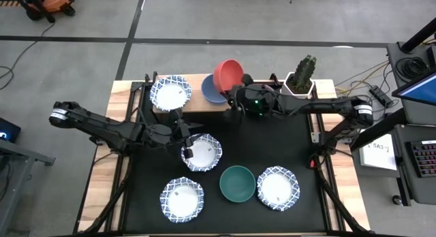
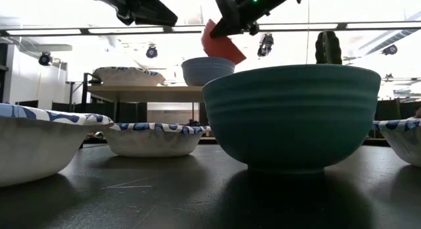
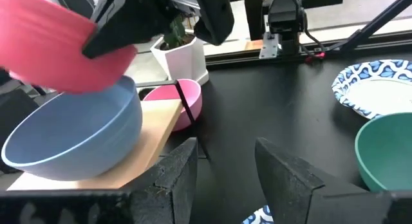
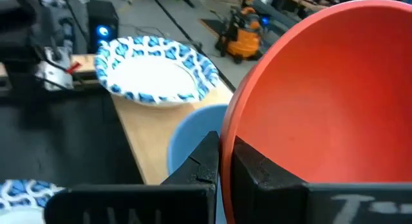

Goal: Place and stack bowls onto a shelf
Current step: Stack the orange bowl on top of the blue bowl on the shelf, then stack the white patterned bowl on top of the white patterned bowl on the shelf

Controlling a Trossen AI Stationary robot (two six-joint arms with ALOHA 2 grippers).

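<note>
The shelf [image 1: 197, 105] stands at the table's far edge and carries a white blue-rimmed bowl [image 1: 170, 92] and the grey-blue bowl [image 1: 210, 94]. My right gripper [image 4: 225, 153] is shut on the red bowl [image 1: 228, 73], which hangs tilted just above the grey-blue bowl [image 4: 190, 140]. My left gripper [image 3: 225, 169] is open and hovers over the far-left rim of another white blue-rimmed bowl [image 1: 204, 153] on the black mat, touching nothing. A pink bowl [image 3: 187, 102] sits beside the shelf's right end. The dark green bowl [image 1: 238, 184] and two more patterned bowls [image 1: 182, 199] [image 1: 277, 188] rest on the mat. My right gripper pinches the red bowl's rim [image 4: 226, 137], one finger inside the bowl and one outside. The fingers come slanting down from the table's right side. The bowl is lifted clear and tipped steeply onto its side, its opening toward the gripper, above the grey-blue bowl [image 2: 207, 70].
A cactus in a white pot [image 1: 300, 80] stands at the far edge, right of the shelf, close to my right arm. The black mat [image 1: 300, 148] has bare room on its right half. The near row of bowls fills the mat's front.
</note>
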